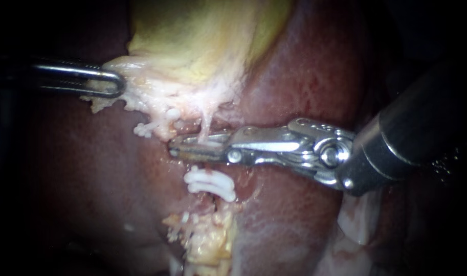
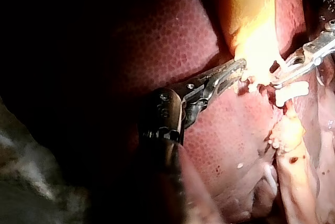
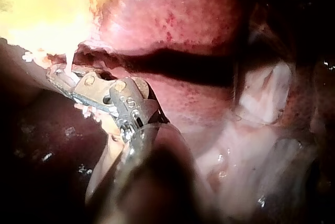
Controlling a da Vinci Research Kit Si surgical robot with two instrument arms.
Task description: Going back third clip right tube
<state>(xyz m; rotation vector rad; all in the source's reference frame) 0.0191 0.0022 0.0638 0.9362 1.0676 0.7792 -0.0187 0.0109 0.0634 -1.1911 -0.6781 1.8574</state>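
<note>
The yellow gallbladder (image 1: 202, 36) lies on the dark red liver (image 1: 305, 76). From its pale lower edge a thin whitish tube (image 1: 205, 128) runs down. My right instrument (image 1: 184, 148) reaches in from the right; its jaws stand slightly open around this tube, with a white clip between them. Below the jaws, white clips (image 1: 211, 184) sit side by side on the same tube. My left instrument (image 1: 113, 84) is shut on the gallbladder's pale edge at the upper left. The left wrist view shows that grip (image 2: 238, 69), and the right instrument (image 2: 282, 80) just above the clips (image 2: 291, 92).
Another small white clip (image 1: 150, 128) hangs at the tissue edge left of the tube. Yellowish fatty tissue (image 1: 207, 240) lies below the clips. In the right wrist view, pale folded tissue (image 3: 261, 98) lies beside my right instrument (image 3: 57, 75).
</note>
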